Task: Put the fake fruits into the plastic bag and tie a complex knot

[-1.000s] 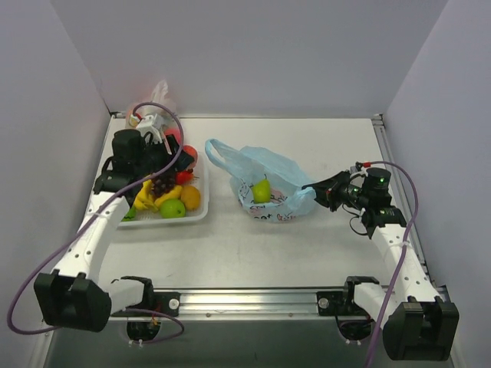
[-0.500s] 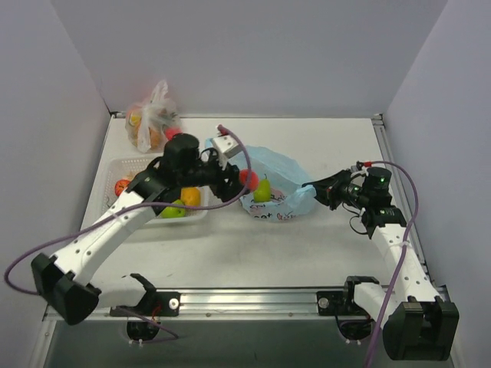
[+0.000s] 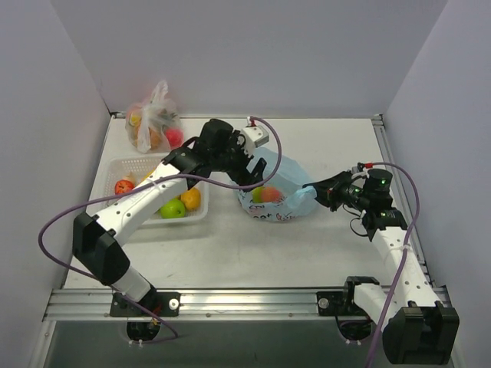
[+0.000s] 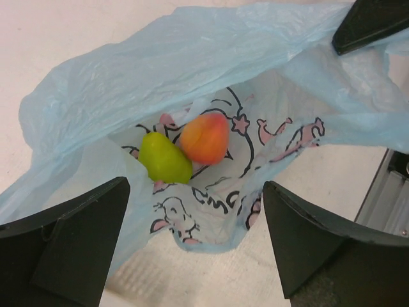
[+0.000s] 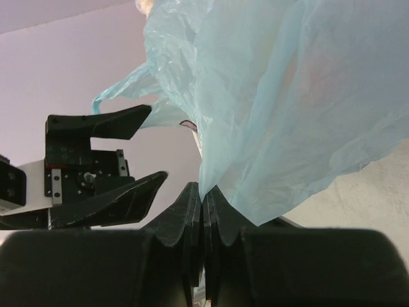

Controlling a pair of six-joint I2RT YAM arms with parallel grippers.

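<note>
The light-blue plastic bag [image 3: 282, 178] lies mid-table with its mouth held open. Inside it rest two fake fruits, a green pear [image 4: 165, 158] and an orange-red peach [image 4: 204, 138], touching each other on the cartoon print. My left gripper [image 3: 252, 175] hovers over the bag's mouth, open and empty [image 4: 198, 256], its fingers [image 4: 77, 243] wide apart on either side of the bag. My right gripper [image 5: 203, 195] is shut on the bag's right edge [image 3: 314, 186], holding it up. More fake fruits, a green apple [image 3: 173, 208] and an orange [image 3: 190, 198], lie in the basket. No knot shows.
A white basket [image 3: 115, 164] stands at the left with an orange-red fruit [image 3: 123, 186] in it. A clear tied bag of fruits [image 3: 153, 123] sits at the back left corner. White walls close in the table on three sides.
My left arm swung from the basket to over the bag with an orange-red fruit. Its jaws opened and the fruit now lies in the bag beside the pear. The right arm stayed put.
</note>
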